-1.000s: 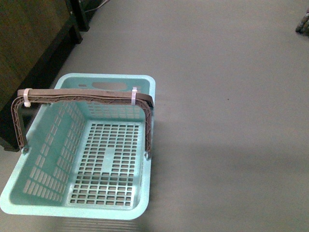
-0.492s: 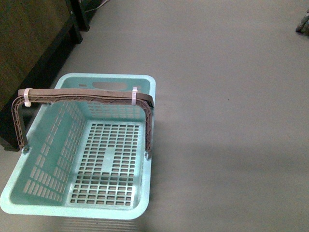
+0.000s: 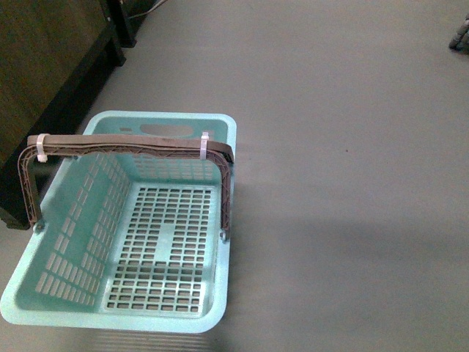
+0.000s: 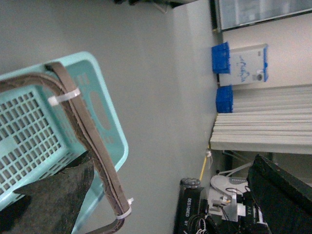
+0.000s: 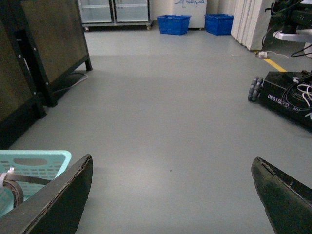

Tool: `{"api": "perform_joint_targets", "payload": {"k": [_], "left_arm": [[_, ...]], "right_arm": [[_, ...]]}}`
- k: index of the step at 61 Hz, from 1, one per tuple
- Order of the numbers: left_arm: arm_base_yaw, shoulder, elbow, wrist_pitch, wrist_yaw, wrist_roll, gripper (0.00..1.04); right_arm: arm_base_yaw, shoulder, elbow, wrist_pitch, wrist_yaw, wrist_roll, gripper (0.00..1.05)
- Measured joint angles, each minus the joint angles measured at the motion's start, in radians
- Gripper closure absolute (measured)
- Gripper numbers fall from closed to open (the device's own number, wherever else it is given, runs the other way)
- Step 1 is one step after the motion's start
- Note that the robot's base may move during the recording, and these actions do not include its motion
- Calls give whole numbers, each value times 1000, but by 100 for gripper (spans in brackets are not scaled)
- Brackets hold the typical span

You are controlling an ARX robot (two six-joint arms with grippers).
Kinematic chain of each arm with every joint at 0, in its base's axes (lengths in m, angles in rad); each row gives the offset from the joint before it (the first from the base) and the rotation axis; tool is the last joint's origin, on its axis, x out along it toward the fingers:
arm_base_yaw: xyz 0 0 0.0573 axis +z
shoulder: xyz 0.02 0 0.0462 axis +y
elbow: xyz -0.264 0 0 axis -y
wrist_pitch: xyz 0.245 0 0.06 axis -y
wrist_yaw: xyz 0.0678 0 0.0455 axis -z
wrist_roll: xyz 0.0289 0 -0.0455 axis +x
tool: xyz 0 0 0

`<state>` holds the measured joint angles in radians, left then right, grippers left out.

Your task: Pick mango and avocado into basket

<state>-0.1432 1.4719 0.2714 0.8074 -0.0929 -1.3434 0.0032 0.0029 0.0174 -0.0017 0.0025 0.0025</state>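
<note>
1. Fingers of the right gripper (image 5: 171,168) stand wide apart with nothing between them; the left gripper's fingers do too
2. The left gripper is well clear of the handle (image 4: 92,146) (upright across the opening), but a careless swing may snag it and tip the basket (image 3: 161,121)
3. Neither mango nor avocado appears in any view; the basket lies empty, and a blind reach risks grabbing the wrong fruit
</note>
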Motion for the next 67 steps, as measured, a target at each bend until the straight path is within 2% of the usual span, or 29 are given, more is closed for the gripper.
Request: {"api": "perform_joint_targets", "payload": {"k": [5,19,38,54,67], "left_arm": [[-64,250,84,11,-31,-72,8],[-140,569,313,-37,-85,-165,8],[-174,752,554,-55,-90,-193,8],[-169,848,704,-108,-98,-182,9],[-168,872,764,-136,-98,-170,43]], "right_arm": [[0,0,0,0,0,0,9],[0,0,0,0,0,0,9],[0,0,0,0,0,0,9],[0,0,0,0,0,0,9],[0,0,0,0,0,0,9]]}}
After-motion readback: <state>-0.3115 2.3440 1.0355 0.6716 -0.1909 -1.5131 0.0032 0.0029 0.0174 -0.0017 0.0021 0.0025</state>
